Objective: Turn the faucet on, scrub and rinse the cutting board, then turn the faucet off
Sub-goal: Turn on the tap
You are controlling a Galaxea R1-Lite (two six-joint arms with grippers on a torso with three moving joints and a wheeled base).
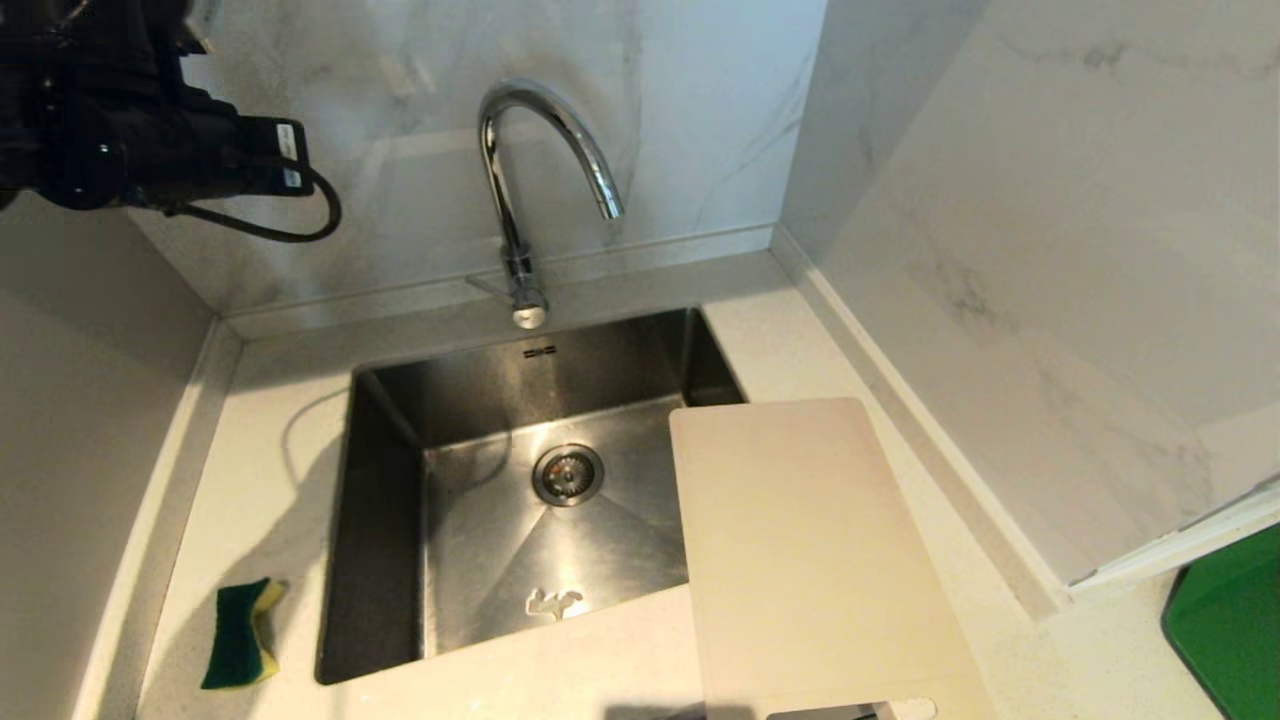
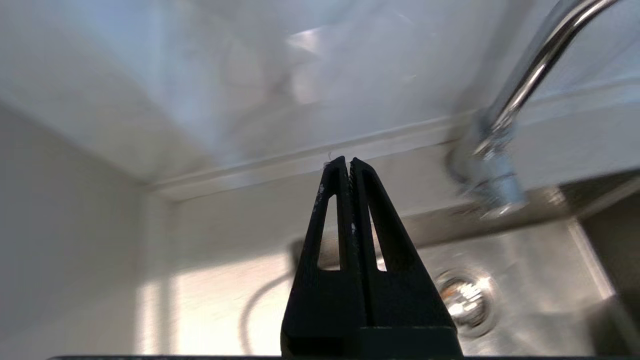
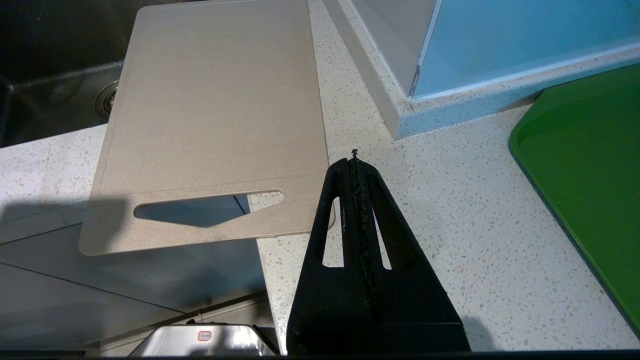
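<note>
The chrome faucet (image 1: 545, 160) rises behind the steel sink (image 1: 385, 520), its thin lever (image 1: 490, 285) at the left of its base; no water runs from the spout. The cream-white cutting board (image 1: 810, 560) lies flat on the counter right of the sink, one edge overhanging the basin. My left arm (image 1: 130, 130) hangs high at the far left. In its wrist view the left gripper (image 2: 348, 161) is shut and empty, pointing at the back ledge beside the faucet (image 2: 530, 75). My right gripper (image 3: 354, 161) is shut and empty over the counter, next to the board (image 3: 215, 115) near its handle slot (image 3: 200, 207).
A green and yellow sponge (image 1: 240, 635) lies on the counter left of the sink. A green tray (image 1: 1230, 630) sits at the far right past a wall corner. Marble walls close in the back and right. The drain (image 1: 567, 473) sits mid-basin.
</note>
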